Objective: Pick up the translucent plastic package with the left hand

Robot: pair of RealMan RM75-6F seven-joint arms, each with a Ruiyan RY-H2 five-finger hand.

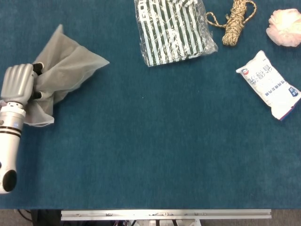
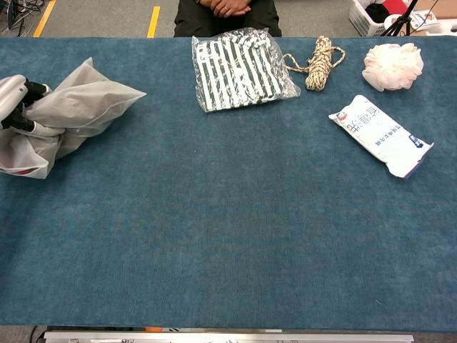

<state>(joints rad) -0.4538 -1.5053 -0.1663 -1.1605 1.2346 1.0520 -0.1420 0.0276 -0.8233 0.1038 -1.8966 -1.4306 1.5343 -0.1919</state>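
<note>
1. A translucent plastic package (image 1: 66,70) sits bunched and crumpled near the left edge of the desk, its free corners flaring out to the right.
2. The left hand (image 1: 18,84) grips the package's left side, fingers curled into the plastic; the right hand is not visible.
3. At the far edge, near the middle, lies a clear bag of green-and-white striped fabric (image 1: 171,30), well apart from the package.
4. Right of it are a coil of rope (image 1: 237,21) and a pale puffy ball (image 1: 284,27) in the far right corner.
5. A white printed packet (image 1: 268,84) lies by the right edge.
6. The desk (image 1: 155,155) is covered in dark teal cloth.
7. Beyond the far edge, a seated person's clasped hands (image 2: 225,7) show above grey floor.
</note>
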